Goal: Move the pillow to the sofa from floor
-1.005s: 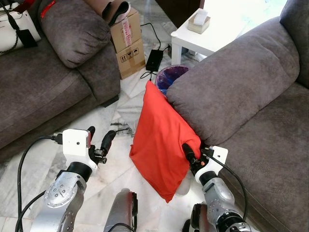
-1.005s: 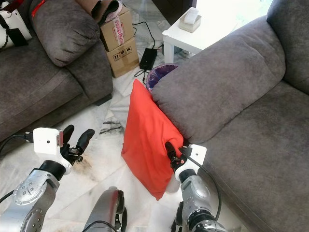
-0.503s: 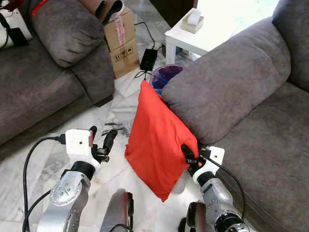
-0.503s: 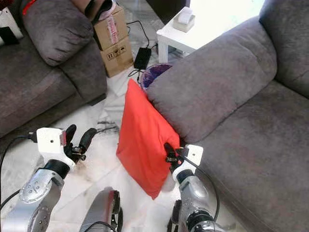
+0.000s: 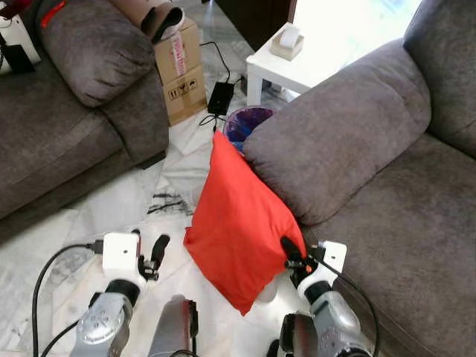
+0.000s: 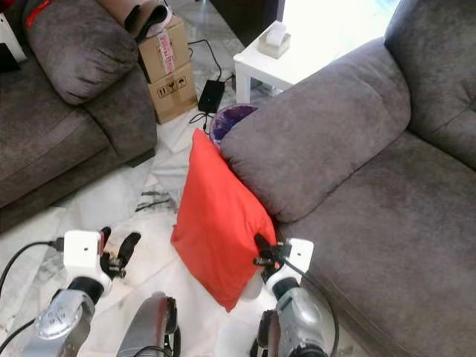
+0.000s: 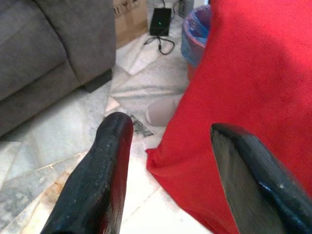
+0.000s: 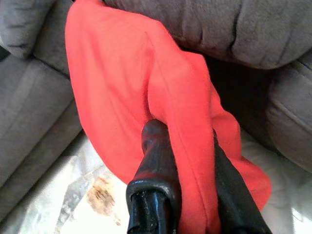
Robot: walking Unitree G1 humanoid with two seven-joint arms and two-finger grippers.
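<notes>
Right jaws pinch the red pillow leaning on the sofa arm; left jaws spread, empty.

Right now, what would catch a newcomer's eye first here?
The bright red pillow, pinched along one edge by the right hand, leans against the grey sofa's armrest over the pale marble floor. The left hand hovers open beside it, holding nothing. Behind the pillow sits a purple-lined bin.
</notes>
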